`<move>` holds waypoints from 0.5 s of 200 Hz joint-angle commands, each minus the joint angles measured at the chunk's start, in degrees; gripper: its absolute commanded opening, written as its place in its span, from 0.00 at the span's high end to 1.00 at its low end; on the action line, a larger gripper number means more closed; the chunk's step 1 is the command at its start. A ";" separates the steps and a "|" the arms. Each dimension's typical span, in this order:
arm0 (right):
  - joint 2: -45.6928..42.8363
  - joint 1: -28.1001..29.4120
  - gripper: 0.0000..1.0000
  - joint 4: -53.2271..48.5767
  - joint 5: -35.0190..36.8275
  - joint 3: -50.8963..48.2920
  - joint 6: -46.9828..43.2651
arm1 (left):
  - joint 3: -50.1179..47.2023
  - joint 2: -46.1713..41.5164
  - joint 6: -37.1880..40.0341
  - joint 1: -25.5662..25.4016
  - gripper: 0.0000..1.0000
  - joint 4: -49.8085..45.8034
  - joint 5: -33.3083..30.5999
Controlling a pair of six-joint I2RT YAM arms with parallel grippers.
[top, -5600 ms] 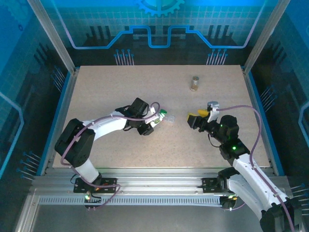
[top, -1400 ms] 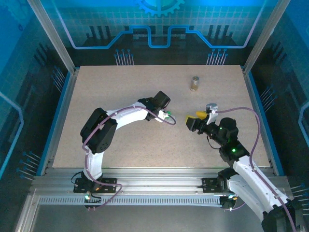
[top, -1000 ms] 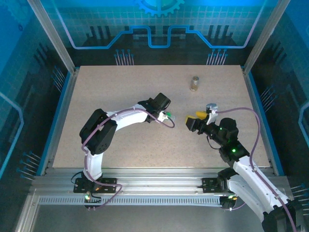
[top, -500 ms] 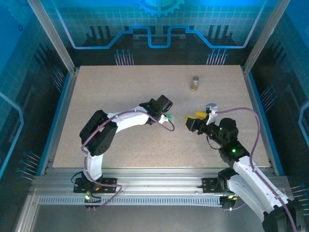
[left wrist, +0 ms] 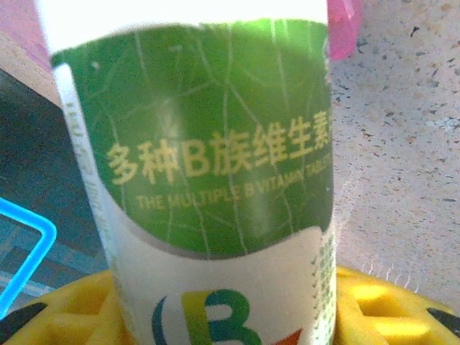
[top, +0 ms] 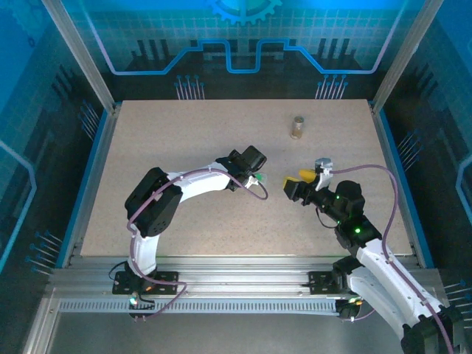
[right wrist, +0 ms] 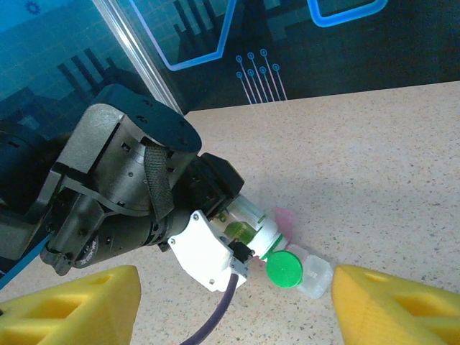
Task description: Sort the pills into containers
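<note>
White bottle (top: 260, 178) with a green cap sits mid-desk in the top view, pinched in the left hand (top: 254, 174). The right hand (top: 293, 182) is near it with yellow fingers spread and nothing between them. The amber bottle (top: 297, 127) stands upright, well apart, toward the far side of the desk (top: 169, 140). Count: two arms, two hands, one white bottle, one amber bottle. Risk: the hands are close, so a reach for the cap could bump the left hand and jar the bottle. Left wrist view: white bottle (left wrist: 215, 180) up close, green label, clamped between yellow pads (left wrist: 388, 302), with one pink piece (left wrist: 343, 29) past its far end. Risk: the body is smooth and round and could twist or slip in the pinch if the cap gets turned. Right wrist view: the left hand holds the bottle tilted, green cap (right wrist: 285, 268) flipped open and low by the desk. One clear vial (right wrist: 314, 277) lies just beside the cap; touching or not, cannot tell. There is a pink patch (right wrist: 287, 218) behind it, and I cannot tell whether it belongs to the vial. The right hand's own fingers (right wrist: 72, 305) sit wide apart at the bottom corners. Risk: any push forward nudges the vial and it rolls away. Total three containers; pills too small to make out.
</note>
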 commanded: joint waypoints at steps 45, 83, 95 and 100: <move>-0.42 1.08 0.29 0.92 0.61 -0.24 -0.92 | 2.53 0.09 2.12 0.39 1.00 -0.72 -1.93; -0.16 1.17 0.29 1.15 0.64 -0.32 -0.79 | 2.32 -1.69 2.27 1.30 1.00 -0.64 -1.87; -0.10 1.13 0.28 1.27 0.61 -0.39 -0.78 | 1.97 -2.34 2.39 1.54 1.00 -0.65 -1.82; -0.08 1.12 0.28 1.29 0.61 -0.33 -0.79 | 1.80 -2.53 2.37 1.59 1.00 -0.50 -1.71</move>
